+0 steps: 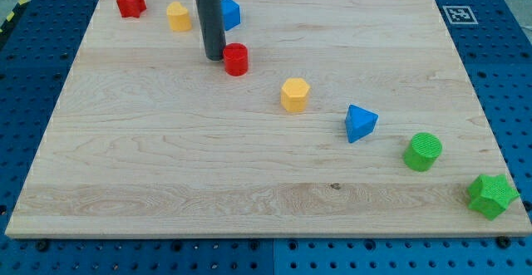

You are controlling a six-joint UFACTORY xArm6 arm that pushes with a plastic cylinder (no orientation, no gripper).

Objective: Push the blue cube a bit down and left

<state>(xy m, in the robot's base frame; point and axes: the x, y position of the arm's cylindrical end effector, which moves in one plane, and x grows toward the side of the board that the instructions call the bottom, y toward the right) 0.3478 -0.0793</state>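
The blue cube (230, 12) sits near the view's top, partly hidden behind my dark rod. My tip (214, 57) rests on the board just below and a little left of the blue cube, close beside the left of the red cylinder (237, 60). A yellow block (178, 16) lies left of the rod.
A red star block (130, 2) is at the top left. A yellow hexagonal block (294, 95), a blue triangular block (360, 122), a green cylinder (423, 151) and a green star block (491, 195) run diagonally to the bottom right. The wooden board (166, 184) lies on a blue pegboard.
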